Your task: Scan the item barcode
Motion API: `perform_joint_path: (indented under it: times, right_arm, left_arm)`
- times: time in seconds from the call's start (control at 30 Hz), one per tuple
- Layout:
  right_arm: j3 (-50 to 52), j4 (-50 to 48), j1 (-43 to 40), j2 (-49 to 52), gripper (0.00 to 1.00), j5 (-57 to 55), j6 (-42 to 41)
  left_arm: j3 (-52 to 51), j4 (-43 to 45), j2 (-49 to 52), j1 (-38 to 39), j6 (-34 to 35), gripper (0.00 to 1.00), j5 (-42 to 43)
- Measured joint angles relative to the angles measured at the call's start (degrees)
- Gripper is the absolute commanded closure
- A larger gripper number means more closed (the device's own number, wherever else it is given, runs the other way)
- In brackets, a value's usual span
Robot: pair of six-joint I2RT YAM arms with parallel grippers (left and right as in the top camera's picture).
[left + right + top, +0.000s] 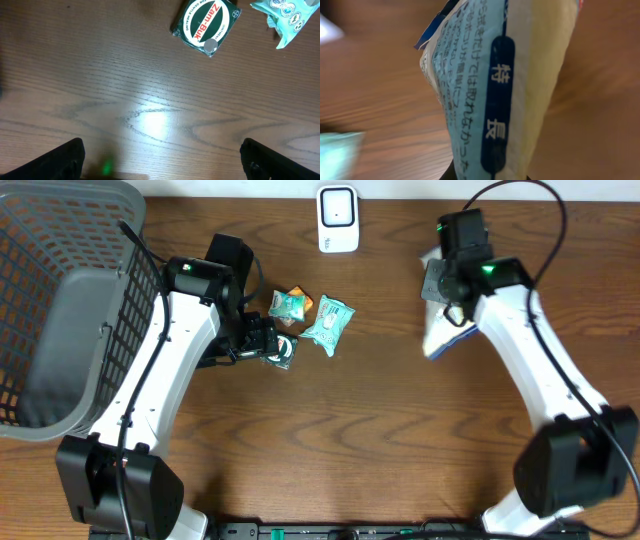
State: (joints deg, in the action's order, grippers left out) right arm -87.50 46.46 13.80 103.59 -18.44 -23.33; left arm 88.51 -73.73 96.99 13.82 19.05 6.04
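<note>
My right gripper is shut on a soft packet, white and blue from above, held right of the white scanner at the table's far edge. In the right wrist view the packet fills the middle, pale blue and cream with Japanese print. It rises from between my jaws; no barcode shows. My left gripper hangs open over bare wood, its dark fingertips far apart. A green Zam-Buk tin lies beyond it, untouched.
A teal packet and a small orange and green packet lie mid-table beside the tin. A large grey mesh basket takes up the left side. The teal packet also shows at the left wrist view's top right.
</note>
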Motion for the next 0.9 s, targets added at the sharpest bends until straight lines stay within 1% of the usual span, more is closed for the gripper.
perform_joint_path:
  times: [0.07, 0.13, 0.27, 0.33, 0.37, 0.43, 0.47, 0.67, 0.9]
  right_arm:
    - [0.0, 0.9, 1.0, 3.4, 0.97, -6.6, 0.9]
    - [0.0, 1.7, 2.1, 6.7, 0.91, -11.1, 1.3]
    - [0.0, 2.4, 5.2, 12.0, 0.84, -17.1, 2.1]
    - [0.0, 2.6, 7.1, 13.3, 0.65, -18.2, 2.0]
    - [0.0, 2.6, 8.2, 13.7, 0.58, -18.5, 2.5]
    - [0.0, 2.4, 10.4, 13.9, 0.42, -17.9, 2.6]
    - [0.0, 2.3, 11.4, 13.9, 0.37, -17.6, 2.8]
    - [-1.8, 2.0, 17.9, 13.9, 0.28, -12.2, 3.2]
    - [-11.8, 5.6, 18.3, 13.8, 0.27, -3.6, 5.9]
  left_arm:
    - [0.0, 0.0, 0.0, 0.0, 0.0, 0.02, 0.0]
    - [0.0, 0.0, 0.0, 0.0, 0.0, 0.02, 0.0]
    - [0.0, 0.0, 0.0, 0.0, 0.0, 0.02, 0.0]
    - [0.0, 0.0, 0.0, 0.0, 0.0, 0.02, 0.0]
    - [0.0, 0.0, 0.0, 0.0, 0.0, 0.02, 0.0]
    - [0.0, 0.0, 0.0, 0.0, 0.0, 0.02, 0.0]
    - [0.0, 0.0, 0.0, 0.0, 0.0, 0.02, 0.0]
    - [0.0, 0.0, 0.0, 0.0, 0.0, 0.03, 0.0]
    - [0.0, 0.0, 0.0, 0.0, 0.0, 0.02, 0.0]
